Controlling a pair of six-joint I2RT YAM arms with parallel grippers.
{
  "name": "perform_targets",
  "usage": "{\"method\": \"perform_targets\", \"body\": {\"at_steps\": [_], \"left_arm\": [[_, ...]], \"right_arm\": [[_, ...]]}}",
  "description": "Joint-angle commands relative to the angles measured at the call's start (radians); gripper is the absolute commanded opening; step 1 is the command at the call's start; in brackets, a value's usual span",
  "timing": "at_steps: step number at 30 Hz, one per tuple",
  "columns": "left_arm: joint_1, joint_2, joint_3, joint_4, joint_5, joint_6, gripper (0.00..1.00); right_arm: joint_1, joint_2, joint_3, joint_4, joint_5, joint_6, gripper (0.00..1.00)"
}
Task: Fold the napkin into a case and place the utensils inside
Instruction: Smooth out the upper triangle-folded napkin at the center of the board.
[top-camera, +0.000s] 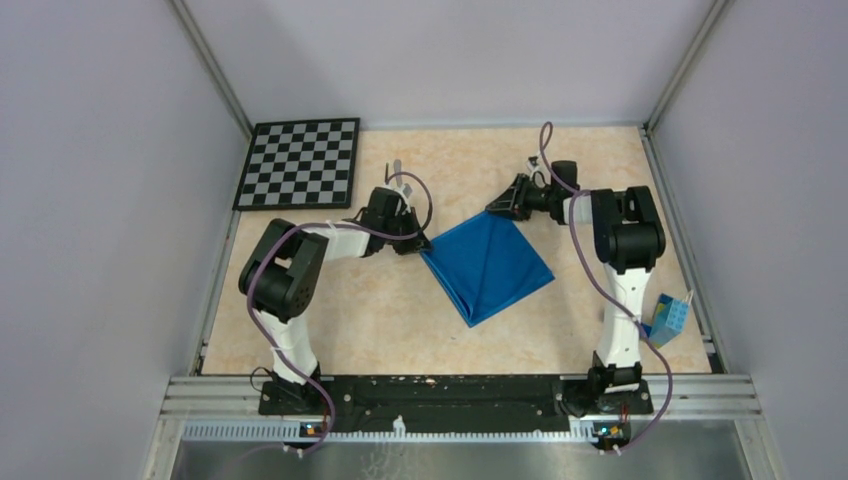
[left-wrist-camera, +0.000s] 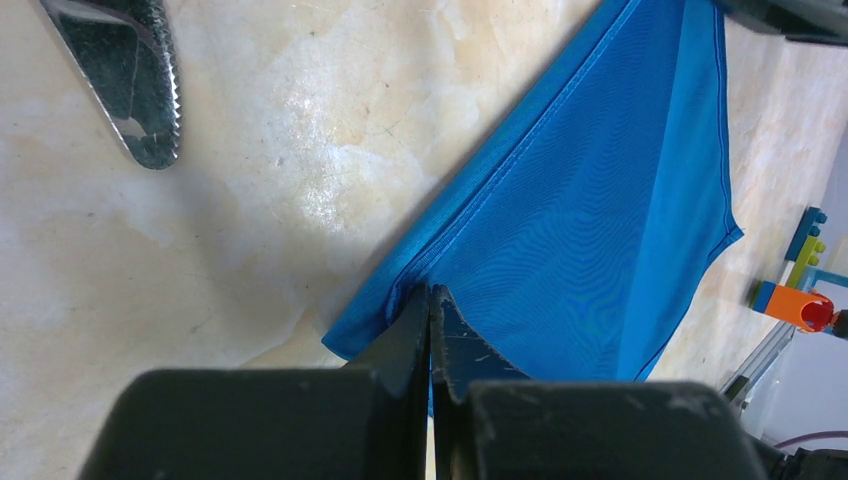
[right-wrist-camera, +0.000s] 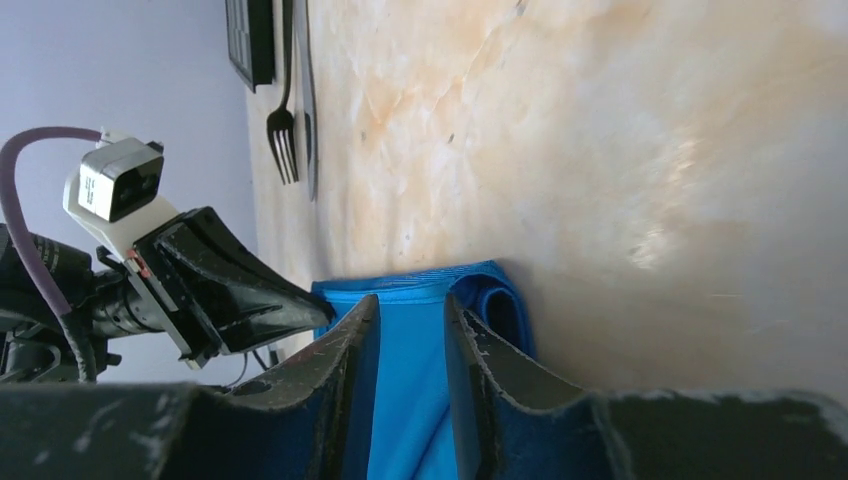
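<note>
The blue napkin (top-camera: 487, 265) lies folded in the middle of the table, with a raised crease down its length. My left gripper (top-camera: 418, 243) is shut on its left corner; in the left wrist view the closed jaws (left-wrist-camera: 432, 292) pinch the cloth (left-wrist-camera: 600, 220). My right gripper (top-camera: 497, 208) is at the napkin's far corner, its jaws (right-wrist-camera: 410, 310) a little apart with the napkin's hem (right-wrist-camera: 410, 380) between them. The dark fork (right-wrist-camera: 284, 110) and pale knife (right-wrist-camera: 310, 100) lie side by side past the left arm, near the checkerboard. The knife's serrated tip (left-wrist-camera: 130, 80) shows in the left wrist view.
A black-and-white checkerboard (top-camera: 300, 163) lies at the far left. A blue and orange block toy (top-camera: 668, 318) sits by the right edge, also in the left wrist view (left-wrist-camera: 795, 300). Grey walls enclose the table.
</note>
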Motion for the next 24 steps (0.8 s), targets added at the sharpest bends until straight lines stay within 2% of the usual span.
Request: {"method": "perform_targets", "body": {"at_steps": [1,5,7,10,13,15,18,20,24], "left_arm": [[0.000,0.011,-0.058,-0.104,-0.060,0.029,0.00],[-0.001,0.005,-0.062,-0.102,-0.049,0.028,0.00],[0.000,0.001,-0.064,-0.102,-0.041,0.024,0.00],[-0.001,-0.006,-0.070,-0.103,-0.040,0.024,0.00],[-0.001,-0.007,-0.077,-0.073,-0.034,0.023,0.00],[0.000,-0.002,-0.076,-0.072,-0.027,0.023,0.00],[-0.001,-0.002,-0.079,-0.065,-0.018,0.020,0.00],[-0.001,-0.006,-0.086,-0.062,-0.023,0.018,0.00],[0.000,-0.008,-0.096,-0.059,-0.027,0.017,0.00]], "right_arm": [[-0.067,0.025,0.085,-0.044,0.031,-0.092,0.33],[-0.080,-0.050,0.169,-0.175,0.051,-0.128,0.37],[-0.068,-0.136,0.143,-0.213,0.071,-0.118,0.37],[-0.020,-0.321,-0.028,-0.215,0.167,-0.092,0.41],[0.068,-0.425,-0.269,-0.015,0.119,0.040,0.41],[0.105,-0.451,-0.401,0.150,0.069,0.160,0.34],[0.139,-0.457,-0.557,0.396,0.049,0.290,0.19],[0.169,-0.435,-0.596,0.427,0.037,0.289,0.09],[0.239,-0.369,-0.675,0.538,0.027,0.321,0.02]]}}
